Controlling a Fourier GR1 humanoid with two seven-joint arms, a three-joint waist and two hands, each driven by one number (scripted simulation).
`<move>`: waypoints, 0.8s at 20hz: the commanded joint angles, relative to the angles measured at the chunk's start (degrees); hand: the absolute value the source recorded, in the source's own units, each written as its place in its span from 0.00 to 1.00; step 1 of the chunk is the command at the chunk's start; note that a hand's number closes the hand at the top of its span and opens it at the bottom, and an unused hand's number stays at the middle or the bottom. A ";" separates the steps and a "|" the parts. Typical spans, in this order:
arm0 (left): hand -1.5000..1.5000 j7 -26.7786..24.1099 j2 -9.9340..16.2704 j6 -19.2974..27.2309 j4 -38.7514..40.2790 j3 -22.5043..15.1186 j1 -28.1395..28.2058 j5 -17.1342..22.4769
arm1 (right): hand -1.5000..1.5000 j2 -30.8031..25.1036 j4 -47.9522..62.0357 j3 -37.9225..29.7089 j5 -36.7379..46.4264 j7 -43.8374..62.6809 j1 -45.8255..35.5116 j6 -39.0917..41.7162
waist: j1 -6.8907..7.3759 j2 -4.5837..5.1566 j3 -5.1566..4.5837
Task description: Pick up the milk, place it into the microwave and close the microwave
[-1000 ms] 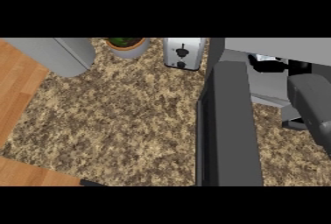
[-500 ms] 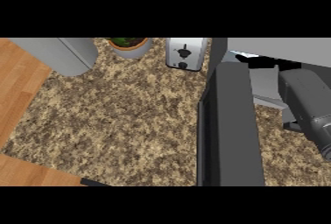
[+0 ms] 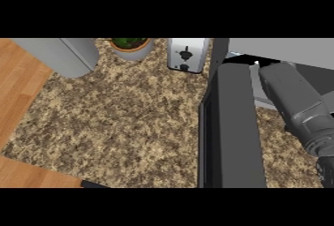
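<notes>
At right, the grey right forearm (image 3: 297,103) reaches past the right of the open microwave door (image 3: 231,132) into the microwave (image 3: 280,46); its hand is hidden, so I cannot tell its state; the toaster (image 3: 187,54) stands behind.

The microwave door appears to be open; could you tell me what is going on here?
The robot's right forearm reaches into the open microwave, and its hand is hidden under the microwave's top. The door hangs out over the counter, not yet closed. The milk cannot be made out. No left hand shows.
</notes>
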 commanded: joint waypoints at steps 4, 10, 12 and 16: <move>0.00 1.23 0.64 0.11 1.88 -1.20 -1.65 -1.01 | 0.00 4.47 -0.75 -0.46 -0.18 3.62 -4.75 -3.45 | -1.01 -0.22 -0.02; 0.00 1.99 -0.10 -0.10 2.41 -2.84 -1.28 -1.60 | 0.00 5.33 -1.77 -2.02 -1.15 2.27 -5.28 -3.77 | -2.70 -1.05 -0.03; 0.00 0.85 -0.26 -1.22 4.01 -1.85 -0.28 -1.62 | 0.00 6.17 -2.44 -3.00 -1.89 -1.02 -2.10 -6.25 | -2.96 -1.24 -0.06; 0.00 0.77 -1.93 -1.51 3.72 -3.86 0.56 -3.24 | 0.00 4.16 -2.72 -4.06 -2.53 -1.59 -1.25 -5.61 | -4.92 -2.01 -0.08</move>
